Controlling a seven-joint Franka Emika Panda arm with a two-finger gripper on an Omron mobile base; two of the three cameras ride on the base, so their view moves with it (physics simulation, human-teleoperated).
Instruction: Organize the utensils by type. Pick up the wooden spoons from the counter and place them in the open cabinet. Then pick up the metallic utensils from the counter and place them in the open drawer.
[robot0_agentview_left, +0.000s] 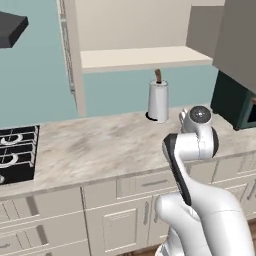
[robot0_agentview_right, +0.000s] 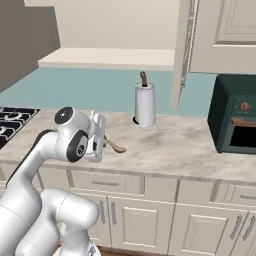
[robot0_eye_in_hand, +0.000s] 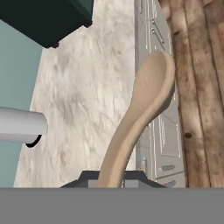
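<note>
Presently the claw (robot0_agentview_right: 101, 142) is clamped on the handle of a pale wooden spoon (robot0_eye_in_hand: 140, 113), whose bowl juts out past the fingers. Spoon and claw hang above the worktop (robot0_agentview_right: 175, 145), to the left of the white paper-towel roll (robot0_agentview_right: 145, 106) as the right base view shows it, and well below the open cabinet's shelf (robot0_agentview_right: 107, 57), which sits above that roll. Judgement: the carry to the cabinet is in hand. To do it well, raise the spoon above shelf height before moving inward, keep its projecting bowl off the shelf's front edge and the open door (robot0_agentview_right: 181, 55) right of the roll, and release only with it resting flat.
</note>
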